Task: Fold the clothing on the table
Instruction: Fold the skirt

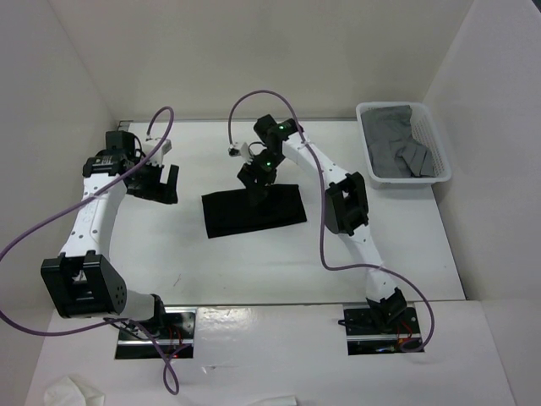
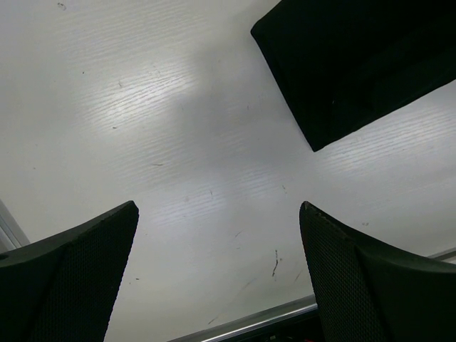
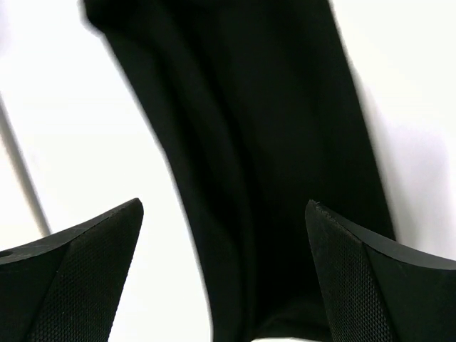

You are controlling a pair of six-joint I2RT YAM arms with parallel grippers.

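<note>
Bare table (image 1: pixel 169 249) lies open left of and in front of the black cloth (image 1: pixel 254 216). A basket (image 1: pixel 429 139) fills the far right corner, and walls (image 1: pixel 51 101) close three sides.

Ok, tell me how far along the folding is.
Not done yet: the black garment lies as a flat folded rectangle on the table. In hand: nothing; the left hand is open over bare table, the right hand open above the garment. Left, probably: the rest of this folding, then grey clothing in the basket.

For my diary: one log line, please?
left gripper: open, empty | right gripper: open, over flat black rectangular cloth | cloth: on white table
</note>
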